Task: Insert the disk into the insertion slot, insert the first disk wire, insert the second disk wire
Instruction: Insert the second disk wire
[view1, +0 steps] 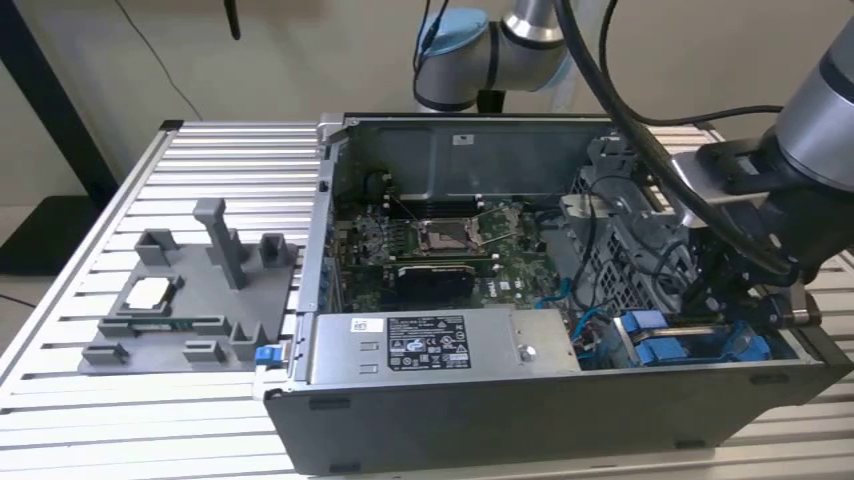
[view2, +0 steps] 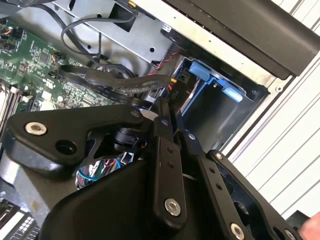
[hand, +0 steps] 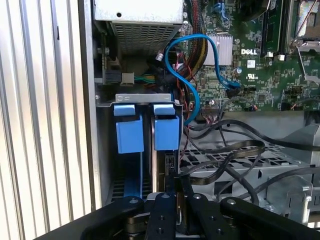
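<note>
The disk (hand: 166, 131) sits in its blue carrier in the drive bay of the open computer case (view1: 534, 420), beside a second blue carrier (hand: 129, 132). In the exterior view the blue carriers (view1: 674, 345) lie in the case's near corner, on that view's right. My gripper (hand: 178, 196) hangs just over the disk's end with its fingers close together on a black wire plug (hand: 174, 176). In the second wrist view the gripper (view2: 172, 120) points at the blue carrier (view2: 210, 80), with the black plug (view2: 171, 89) at its tips. From the exterior view my gripper (view1: 727, 300) reaches down into the bay.
A silver power-supply box (view1: 427, 345) fills the case's near side. The motherboard (view1: 441, 245) lies behind it, with a blue cable (hand: 200, 55) and several loose black cables (hand: 235, 150) around the bay. A grey fixture (view1: 187, 300) stands on the slatted table (view1: 80, 400).
</note>
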